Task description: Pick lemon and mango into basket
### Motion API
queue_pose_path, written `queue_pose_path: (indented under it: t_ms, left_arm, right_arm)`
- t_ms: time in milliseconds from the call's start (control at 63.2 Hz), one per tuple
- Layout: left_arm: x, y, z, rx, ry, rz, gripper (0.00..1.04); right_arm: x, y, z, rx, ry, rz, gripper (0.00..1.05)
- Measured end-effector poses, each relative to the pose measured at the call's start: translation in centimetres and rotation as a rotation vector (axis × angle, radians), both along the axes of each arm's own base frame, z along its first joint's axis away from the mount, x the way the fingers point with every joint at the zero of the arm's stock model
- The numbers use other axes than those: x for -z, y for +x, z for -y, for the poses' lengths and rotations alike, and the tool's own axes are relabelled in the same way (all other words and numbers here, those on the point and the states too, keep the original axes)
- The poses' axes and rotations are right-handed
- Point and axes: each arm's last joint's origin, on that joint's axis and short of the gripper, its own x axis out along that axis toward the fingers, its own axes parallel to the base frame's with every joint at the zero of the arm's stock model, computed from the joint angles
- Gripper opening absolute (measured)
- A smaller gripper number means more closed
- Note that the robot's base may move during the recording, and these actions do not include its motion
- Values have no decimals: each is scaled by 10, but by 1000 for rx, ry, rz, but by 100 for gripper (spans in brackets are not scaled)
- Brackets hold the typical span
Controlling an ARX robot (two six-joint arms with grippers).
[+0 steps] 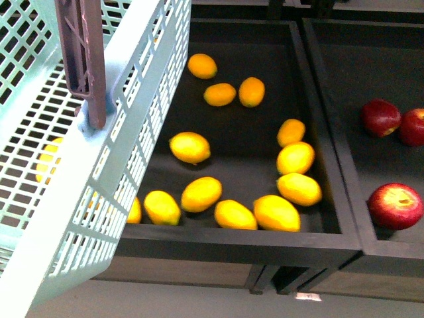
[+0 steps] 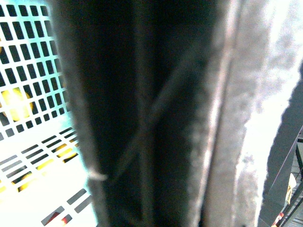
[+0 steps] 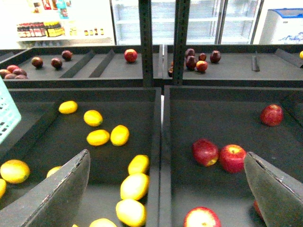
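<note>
The basket [image 1: 99,199] hangs tilted at 9 o'clock in the front view. Its low corner is over the left edge of the bin [image 1: 238,244] and its handle [image 1: 83,59] stands up. That handle, seen close up, fills the left wrist view. The left pincer itself is not visible, so whether it grips cannot be told. The right pincer [image 3: 166,156] is wide and empty, high above the divider between the lemon bin and the apples [image 1: 395,206].

Lemons lie loose across the bin. One lemon [image 1: 190,147] sits alone near the centre, three lie at 12 o'clock, and a touching group runs from 3 to about 7 o'clock. No mango can be told apart from them. Yellow patches show through the basket lattice, but it is unclear whether that fruit lies inside the basket or under it.

The main risk is probably the tilt: anything dropped in, or already inside, could roll to the low side and make the basket swing on its handle. A second risk is picking the wrong fruit. The yellow pieces look alike, and the pincer hangs as near the apples as the lemons. Reaching into the touching group could nudge neighbouring fruit or catch two at once, so the lone centre lemon looks safer. Oval fruit may also squirt out from a wide pincer that closes off-centre. The basket wall hides the bin's 8 o'clock corner, and an arm reaching there could knock it.
</note>
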Motion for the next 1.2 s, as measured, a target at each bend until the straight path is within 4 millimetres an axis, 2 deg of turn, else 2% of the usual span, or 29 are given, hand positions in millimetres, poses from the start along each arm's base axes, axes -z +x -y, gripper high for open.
queue_pose_path:
  t_ms: [649, 760, 839, 950, 1045, 1203]
  left_arm:
    - [0, 1, -4, -32, 8, 3, 15]
    - [-3, 4, -2, -50, 173, -47, 15]
    - [-2, 18, 5, 46, 370, -30, 15]
    - [9, 46, 15, 131, 491, -23, 15]
    - [12, 73, 35, 240, 484, 6, 15]
    - [4, 94, 76, 413, 428, 62, 15]
  right_arm:
    - [0, 0, 0, -10, 0, 0, 96]
    - [0, 0, 0, -6, 0, -1, 96]
    - [0, 0, 0, -6, 0, -1, 96]
    - [0, 0, 0, -6, 0, -1, 96]
    - [0, 0, 0, -5, 0, -1, 96]
    - [0, 0, 0, -5, 0, -1, 96]
